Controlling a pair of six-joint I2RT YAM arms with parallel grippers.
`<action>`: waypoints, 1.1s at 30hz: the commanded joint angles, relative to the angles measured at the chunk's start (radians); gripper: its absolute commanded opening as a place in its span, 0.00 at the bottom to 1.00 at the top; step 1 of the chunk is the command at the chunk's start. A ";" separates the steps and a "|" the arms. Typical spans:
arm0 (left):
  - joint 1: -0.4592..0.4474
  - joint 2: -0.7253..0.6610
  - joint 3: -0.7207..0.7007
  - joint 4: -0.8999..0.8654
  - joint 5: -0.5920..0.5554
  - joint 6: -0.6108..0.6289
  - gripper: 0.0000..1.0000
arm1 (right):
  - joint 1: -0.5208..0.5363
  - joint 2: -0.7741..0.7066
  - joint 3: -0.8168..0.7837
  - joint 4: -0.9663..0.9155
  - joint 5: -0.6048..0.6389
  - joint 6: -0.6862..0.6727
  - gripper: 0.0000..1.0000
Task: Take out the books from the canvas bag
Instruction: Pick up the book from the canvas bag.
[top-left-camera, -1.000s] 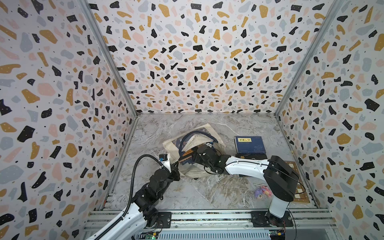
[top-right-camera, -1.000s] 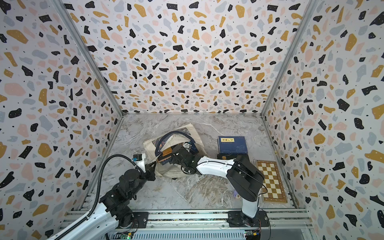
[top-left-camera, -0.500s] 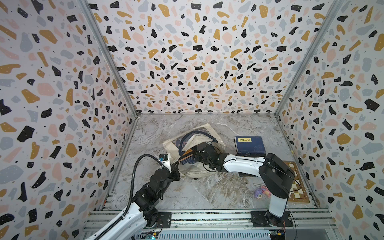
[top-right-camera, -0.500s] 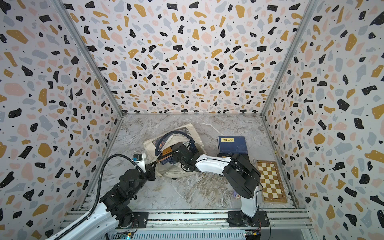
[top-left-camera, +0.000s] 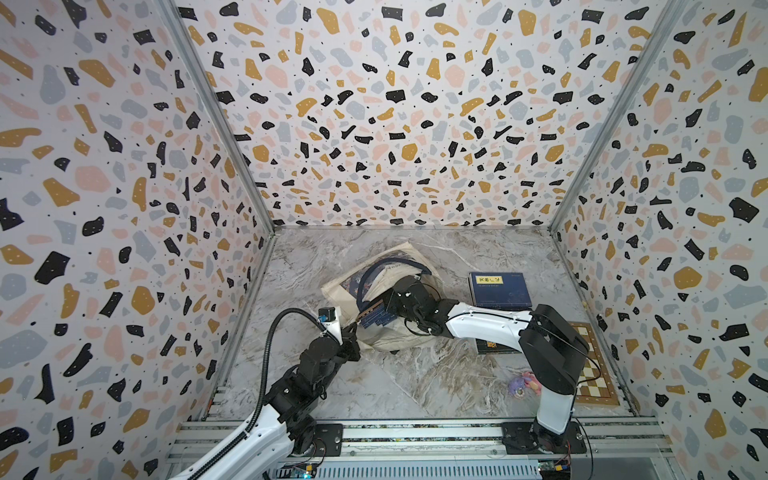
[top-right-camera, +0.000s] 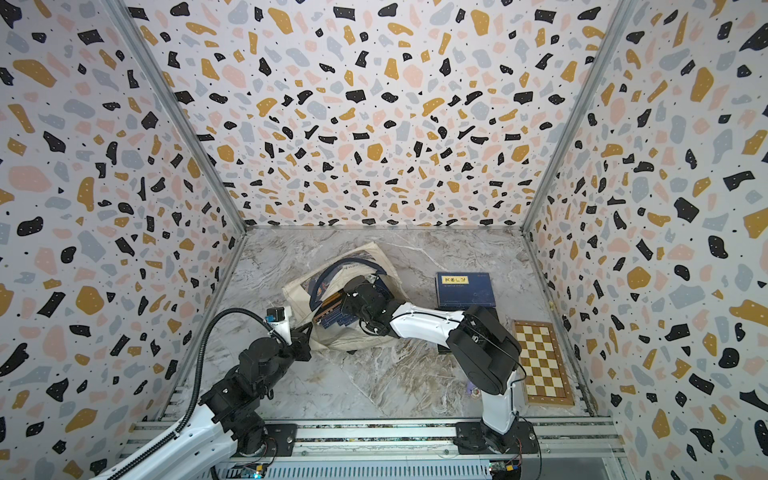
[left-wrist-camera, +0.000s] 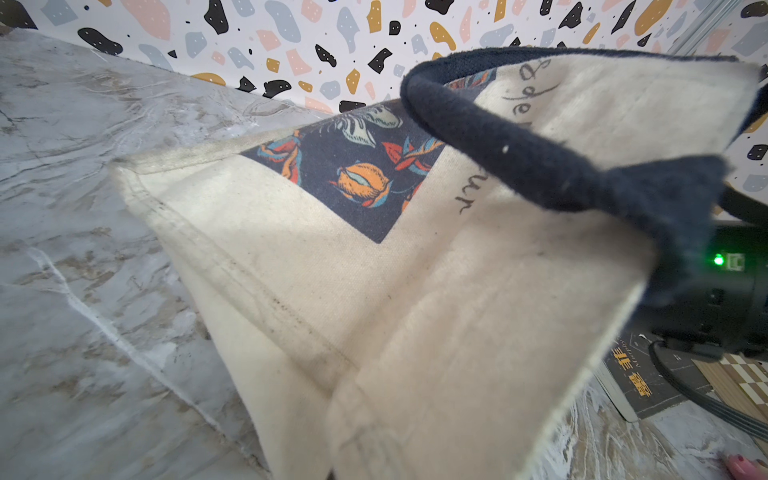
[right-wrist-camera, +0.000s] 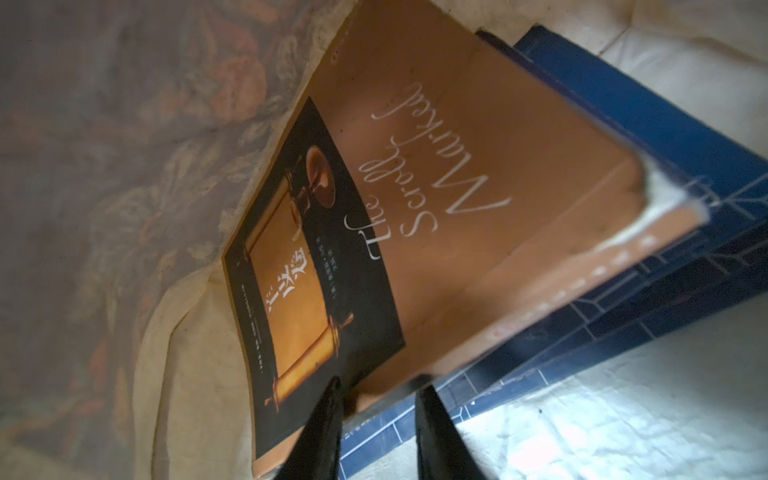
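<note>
Out at right: navy book, dark book. Remaining — orange book and blue book in the centre-left canvas bag (left gripper pinches its rim); right gripper straddles the orange corner, grip unclear.

Overhead pair sees all; wrist cameras hug bag.

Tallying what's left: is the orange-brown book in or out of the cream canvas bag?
Partly in: the orange-brown book lies under the cream canvas bag's cloth, one end showing at its mouth.
</note>
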 joint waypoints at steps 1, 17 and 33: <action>0.000 -0.001 -0.002 0.057 0.009 0.012 0.00 | -0.009 -0.015 0.069 0.148 0.018 -0.015 0.32; -0.001 -0.015 -0.005 0.046 -0.010 0.006 0.00 | -0.023 0.078 0.112 0.300 -0.065 0.074 0.35; 0.000 -0.014 0.001 0.030 -0.028 0.001 0.00 | -0.037 -0.024 0.057 0.225 -0.186 -0.201 0.00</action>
